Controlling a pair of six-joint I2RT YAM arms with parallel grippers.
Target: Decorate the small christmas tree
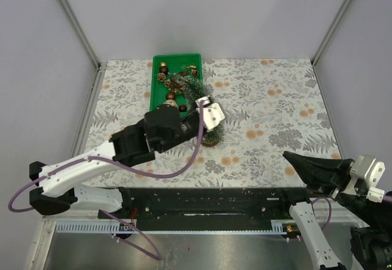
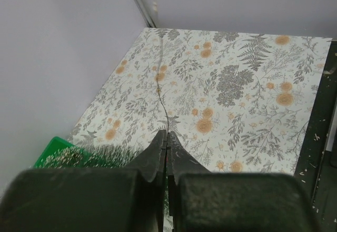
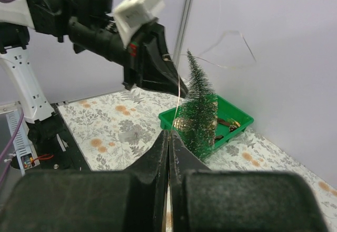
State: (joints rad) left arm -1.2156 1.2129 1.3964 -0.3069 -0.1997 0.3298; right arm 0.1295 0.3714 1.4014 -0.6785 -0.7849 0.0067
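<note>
Green tray: baubles | tree beside | left gripper pinches wire | right gripper closed

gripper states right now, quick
Left gripper: closed on a thin wire.
Right gripper: closed on a thin wire.

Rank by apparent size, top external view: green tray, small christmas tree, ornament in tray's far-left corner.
1. green tray
2. small christmas tree, partly hidden by the left arm
3. ornament, clearly smallest
</note>
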